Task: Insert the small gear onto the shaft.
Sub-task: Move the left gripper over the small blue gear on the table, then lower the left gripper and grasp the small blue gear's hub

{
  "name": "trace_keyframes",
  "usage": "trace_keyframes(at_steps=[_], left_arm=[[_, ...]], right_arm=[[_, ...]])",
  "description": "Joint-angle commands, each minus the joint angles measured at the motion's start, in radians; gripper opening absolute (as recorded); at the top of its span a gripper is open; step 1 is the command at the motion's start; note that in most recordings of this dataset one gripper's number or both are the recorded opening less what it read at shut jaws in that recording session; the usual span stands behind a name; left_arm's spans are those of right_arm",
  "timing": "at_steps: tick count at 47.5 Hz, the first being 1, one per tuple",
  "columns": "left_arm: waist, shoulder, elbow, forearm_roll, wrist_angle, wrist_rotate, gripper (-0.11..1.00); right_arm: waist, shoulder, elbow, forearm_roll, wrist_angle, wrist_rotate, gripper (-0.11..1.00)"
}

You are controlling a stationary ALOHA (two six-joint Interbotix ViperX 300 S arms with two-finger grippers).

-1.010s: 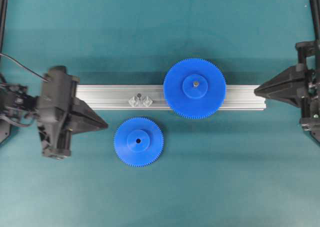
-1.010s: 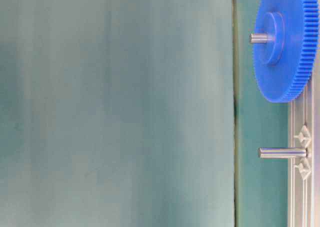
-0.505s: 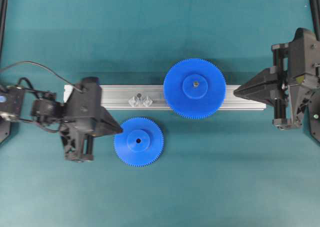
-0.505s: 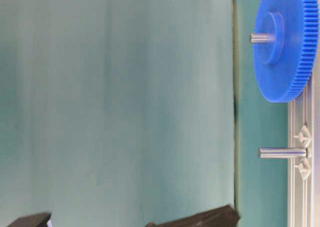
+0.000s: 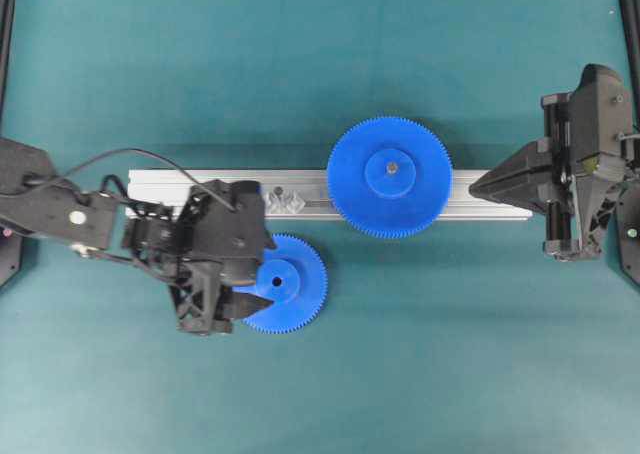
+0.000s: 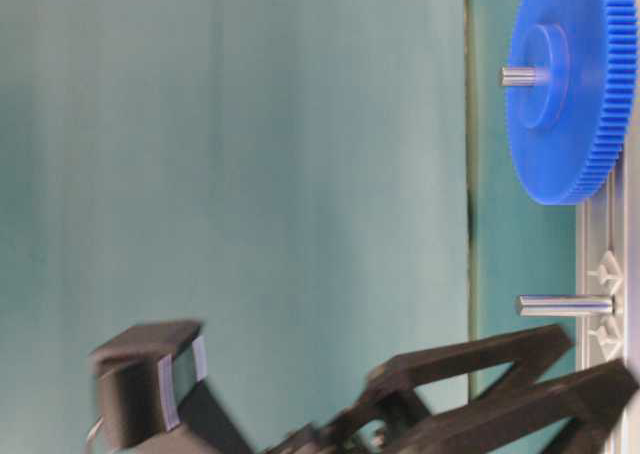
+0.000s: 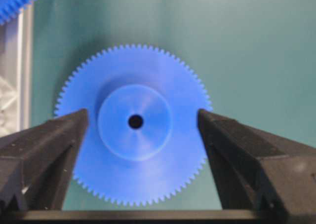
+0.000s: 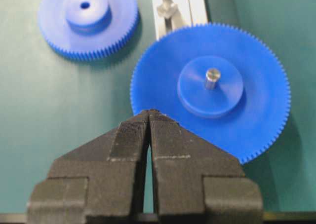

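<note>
Blue plastic sits between our left gripper's [image 7: 136,123] jaws: they are standing wide apart, flanking the small gear [image 7: 133,130] on either side without pressing its toothed rim, as far as the left wrist view shows. The small gear is lying flat on the green table [image 5: 400,354], hub and centre hole facing up, just beside the aluminium rail [image 5: 170,182]. The shaft [image 6: 565,305] is standing upright from that rail, its long axis perpendicular to the table, bare. Our left arm is reaching in from the left, fingers [image 5: 250,296] pointing toward the middle. We are keeping our right gripper [image 8: 149,116] pressed closed on nothing, pointing at the large gear [image 5: 389,177], which is sitting on its own pin [image 8: 212,77] on the rail.
</note>
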Motion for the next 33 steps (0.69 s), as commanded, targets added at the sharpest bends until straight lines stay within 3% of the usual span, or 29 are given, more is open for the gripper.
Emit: trace_keyframes(at_steps=[1, 33], left_arm=[[-0.005, 0.018, -0.031, 0.003, 0.009, 0.0, 0.88], [-0.003, 0.166, -0.112, 0.003, 0.115, 0.002, 0.91]], right_arm=[[-0.003, -0.003, -0.015, 0.0, -0.002, 0.008, 0.05], [-0.003, -0.009, -0.011, 0.0, -0.006, 0.008, 0.05]])
